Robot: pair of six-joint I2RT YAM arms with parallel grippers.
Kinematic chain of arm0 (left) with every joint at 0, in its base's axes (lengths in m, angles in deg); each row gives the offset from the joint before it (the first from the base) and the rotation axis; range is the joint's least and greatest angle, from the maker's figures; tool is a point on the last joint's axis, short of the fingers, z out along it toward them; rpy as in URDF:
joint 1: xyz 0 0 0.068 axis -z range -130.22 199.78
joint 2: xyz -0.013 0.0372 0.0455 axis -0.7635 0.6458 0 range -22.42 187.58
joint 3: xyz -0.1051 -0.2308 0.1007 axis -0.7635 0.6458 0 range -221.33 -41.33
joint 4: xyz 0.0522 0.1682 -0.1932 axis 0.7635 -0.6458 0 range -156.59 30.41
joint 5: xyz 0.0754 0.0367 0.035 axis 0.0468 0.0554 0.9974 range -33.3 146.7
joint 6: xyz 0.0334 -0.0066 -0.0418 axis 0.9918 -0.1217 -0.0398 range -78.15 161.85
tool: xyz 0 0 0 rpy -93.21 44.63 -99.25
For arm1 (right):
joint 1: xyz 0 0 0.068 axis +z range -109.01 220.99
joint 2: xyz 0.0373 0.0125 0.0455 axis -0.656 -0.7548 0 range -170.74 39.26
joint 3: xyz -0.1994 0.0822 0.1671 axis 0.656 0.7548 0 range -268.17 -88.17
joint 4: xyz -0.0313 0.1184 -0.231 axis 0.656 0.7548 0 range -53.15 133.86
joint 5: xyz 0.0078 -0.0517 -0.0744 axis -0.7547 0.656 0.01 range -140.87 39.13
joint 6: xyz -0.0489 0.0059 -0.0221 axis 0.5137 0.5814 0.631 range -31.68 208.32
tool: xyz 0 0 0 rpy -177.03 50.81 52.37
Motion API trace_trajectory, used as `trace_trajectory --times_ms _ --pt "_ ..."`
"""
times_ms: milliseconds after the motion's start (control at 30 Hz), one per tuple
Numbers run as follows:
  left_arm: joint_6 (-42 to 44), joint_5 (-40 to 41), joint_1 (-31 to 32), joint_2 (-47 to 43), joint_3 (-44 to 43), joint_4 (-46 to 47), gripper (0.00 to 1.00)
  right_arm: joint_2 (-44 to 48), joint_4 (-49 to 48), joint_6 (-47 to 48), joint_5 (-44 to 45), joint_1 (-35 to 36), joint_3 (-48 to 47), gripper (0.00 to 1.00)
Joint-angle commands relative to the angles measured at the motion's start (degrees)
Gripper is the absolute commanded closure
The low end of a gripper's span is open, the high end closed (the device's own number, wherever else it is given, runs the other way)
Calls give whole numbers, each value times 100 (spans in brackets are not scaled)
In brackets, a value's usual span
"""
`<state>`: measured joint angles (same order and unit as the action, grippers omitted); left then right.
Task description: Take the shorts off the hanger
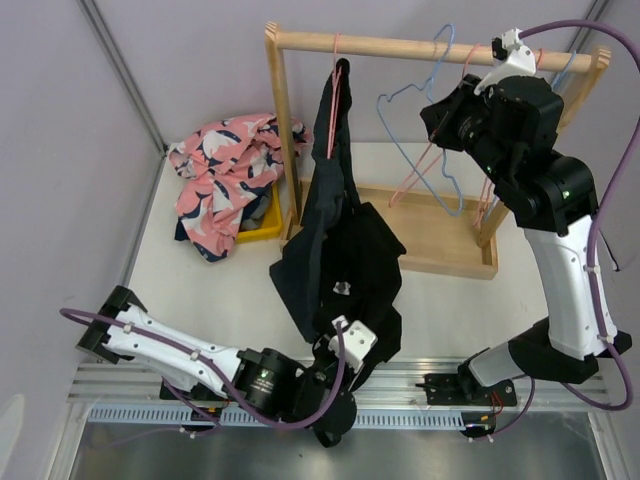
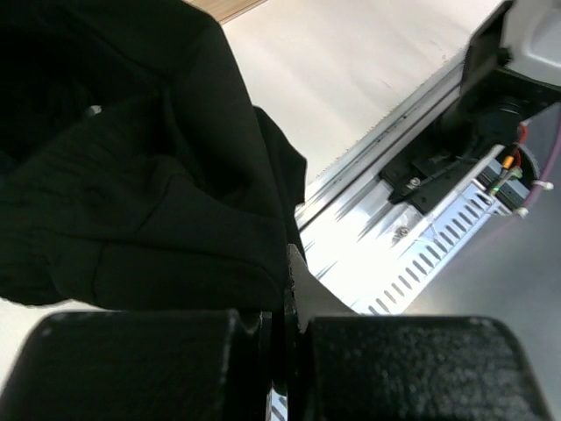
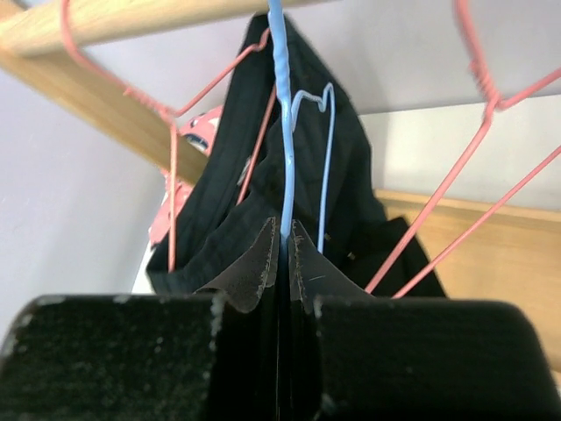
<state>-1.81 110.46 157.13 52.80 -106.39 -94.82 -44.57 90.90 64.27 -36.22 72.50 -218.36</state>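
We see a pale cream tabletop (image 1: pixel 200 290) with a ribbed aluminium rail (image 1: pixel 120 383) along its 6 o'clock edge. At 10 o'clock a small yellow bin (image 1: pixel 262 225) sits under a heap of pink patterned fabric shorts (image 1: pixel 225 175) that spills onto the surface. At 2 o'clock stands a light wooden rack base (image 1: pixel 440 255), and at centre the lower folds of black fabric shorts (image 1: pixel 345 270) are held above the top by the left gripper.

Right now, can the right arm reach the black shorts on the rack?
Probably not at once: the right gripper is shut on the blue hanger, which hangs between it and the black shorts.
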Motion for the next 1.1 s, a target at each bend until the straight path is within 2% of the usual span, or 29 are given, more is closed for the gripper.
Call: trace_trajectory --times_ms 0,133,167,267,300,433,500,533,567,600,633,667,700,767,867,900,933,967,1000,1033,1067 --pt "-975 732 399 9 -656 -1018 100 -10 -719 164 -103 -284 -77 100" --pt "-1434 952 550 221 -1104 -1750 100 -107 -825 6 -358 -531 81 100" --pt "-1435 996 550 212 -1132 -1777 100 24 -886 -55 -393 -532 395 100" --pt "-997 1084 559 -7 -1141 -1410 100 349 -1255 -126 -534 -540 1073 100" --pt "-604 1110 542 -86 -1089 -1234 100 541 -1308 -152 -551 -540 1414 100" --pt "146 1190 533 -429 -1088 -662 100 851 -1265 -170 -709 -549 1943 100" --pt "261 1269 498 -526 -1184 -748 100 1008 -1195 -161 -753 -549 2041 100" --pt "209 1347 497 -535 -1246 -923 100 1079 -1133 -170 -780 -549 2129 91" --pt "35 1461 480 -526 -1577 -1665 100 1140 -1115 -179 -806 -549 2190 78" --pt "-454 1662 462 -517 -1728 -2142 100 1219 -1106 -187 -850 -549 2252 58" --pt "-712 1751 445 -517 -2025 -2643 100 1385 -1080 -214 -885 -540 2374 23" --pt "-1036 1839 401 -526 -2194 -3744 100 1492 -1054 -231 -868 -549 2436 12" --pt "-1675 1927 383 -561 -2456 -4242 100 1588 -1019 -240 -877 -540 2507 1" --pt "-1804 2095 305 -666 -2775 -4781 100 1947 -939 -266 -842 -549 2769 1" --pt "-500 2183 155 -1017 -3118 -4189 100 2527 -939 -293 -710 -549 3261 0" --pt "645 2226 137 -1236 -3214 -3333 100 2660 -887 -302 -588 -549 3376 1" --pt "1222 2331 128 -1360 -3319 -2829 100 2783 -860 -319 -534 -549 3464 1" --pt "2664 2367 137 -1483 -3338 -2188 100 2993 -825 -311 -490 -549 3631 1" --pt "3531 2446 137 -1632 -3277 -1442 100 3091 -755 -319 -412 -549 3702 1" --pt "4366 2568 128 -1921 -3137 392 100 3162 -703 -319 -393 -558 3746 1" --pt "6585 2752 137 -2080 -2805 1629 100 3276 -650 -311 -367 -549 3781 1"
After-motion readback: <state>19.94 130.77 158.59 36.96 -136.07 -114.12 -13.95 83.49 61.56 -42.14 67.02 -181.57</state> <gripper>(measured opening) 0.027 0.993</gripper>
